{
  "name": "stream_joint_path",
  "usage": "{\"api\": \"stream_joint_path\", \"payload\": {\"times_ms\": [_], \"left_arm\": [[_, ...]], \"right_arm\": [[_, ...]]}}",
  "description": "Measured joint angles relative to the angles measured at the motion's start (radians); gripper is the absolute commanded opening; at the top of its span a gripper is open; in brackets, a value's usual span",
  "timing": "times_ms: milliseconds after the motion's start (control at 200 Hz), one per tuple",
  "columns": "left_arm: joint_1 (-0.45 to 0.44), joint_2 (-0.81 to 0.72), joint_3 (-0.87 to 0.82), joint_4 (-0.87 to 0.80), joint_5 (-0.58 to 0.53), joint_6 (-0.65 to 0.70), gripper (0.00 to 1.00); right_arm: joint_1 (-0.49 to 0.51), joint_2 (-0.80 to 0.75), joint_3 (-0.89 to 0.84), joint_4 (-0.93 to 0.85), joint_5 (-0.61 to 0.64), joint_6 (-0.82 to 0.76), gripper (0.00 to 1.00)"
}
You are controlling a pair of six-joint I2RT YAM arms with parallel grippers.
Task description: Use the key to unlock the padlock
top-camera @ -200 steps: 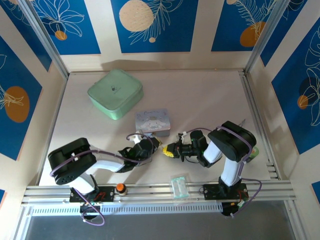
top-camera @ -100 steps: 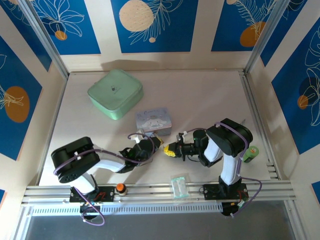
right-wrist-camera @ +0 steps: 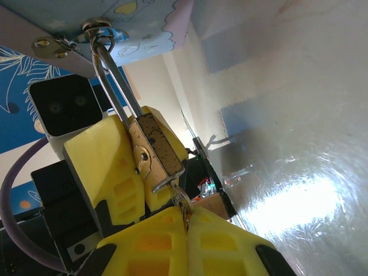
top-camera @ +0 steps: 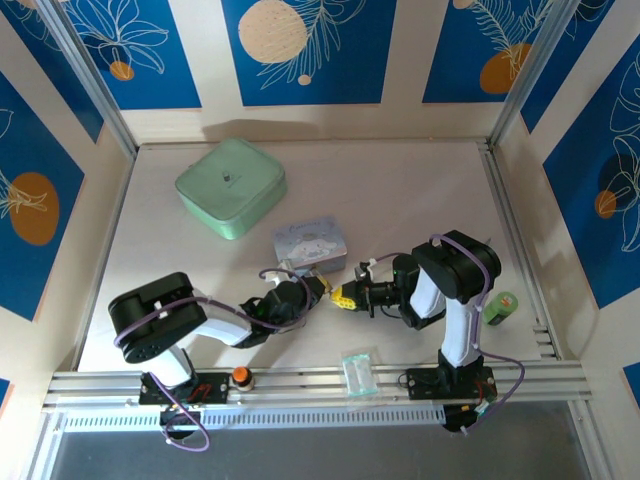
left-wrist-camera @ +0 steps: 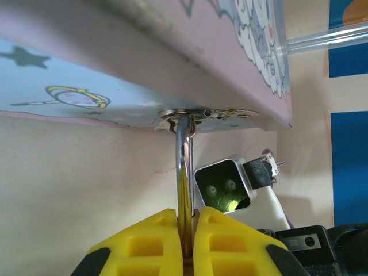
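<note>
While the small brass padlock (right-wrist-camera: 154, 146) hangs from the hasp (left-wrist-camera: 198, 114) of the closed pastel-blue cartoon tin (top-camera: 310, 244), the left gripper (left-wrist-camera: 186, 223) clamps it and the right gripper (right-wrist-camera: 187, 225) pinches the thin silvery key (right-wrist-camera: 180, 200) against its bottom.

Black-and-white arms (top-camera: 225, 325) carry purple cables (right-wrist-camera: 6, 201) and yellow claw fingers (right-wrist-camera: 144, 241).

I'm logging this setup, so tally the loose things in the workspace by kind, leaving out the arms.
Containers: 2, the mint green case and the blue cartoon tin
Locks: 1, the padlock
Keys: 1, the key
Other: 3, the small green object, the clear packet and the small orange-capped bottle on the front rail
Total: 7
</note>
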State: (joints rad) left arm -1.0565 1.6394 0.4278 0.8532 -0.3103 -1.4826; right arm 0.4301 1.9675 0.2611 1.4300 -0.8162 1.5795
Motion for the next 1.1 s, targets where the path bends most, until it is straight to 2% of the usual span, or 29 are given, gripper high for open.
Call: {"api": "stream_joint_path", "payload": {"times_ms": [400, 620, 911, 1101], "left_arm": [[0.002, 0.0, 0.0, -0.001, -0.005, -0.001, 0.0], [0.004, 0.0, 0.0, -0.002, -0.012, -0.001, 0.0], [0.004, 0.0, -0.002, -0.002, 0.003, -0.005, 0.0], [0.004, -0.003, -0.003, -0.028, 0.024, -0.008, 0.0]], "right_arm": [[0.032, -0.053, -0.01, -0.041, 0.086, 0.045, 0.0], [0.042, -0.073, -0.01, -0.066, 0.119, 0.064, 0.05], [0.037, -0.072, -0.011, -0.062, 0.158, 0.054, 0.19], [0.031, -0.072, -0.019, -0.06, 0.204, 0.039, 0.22]]}}
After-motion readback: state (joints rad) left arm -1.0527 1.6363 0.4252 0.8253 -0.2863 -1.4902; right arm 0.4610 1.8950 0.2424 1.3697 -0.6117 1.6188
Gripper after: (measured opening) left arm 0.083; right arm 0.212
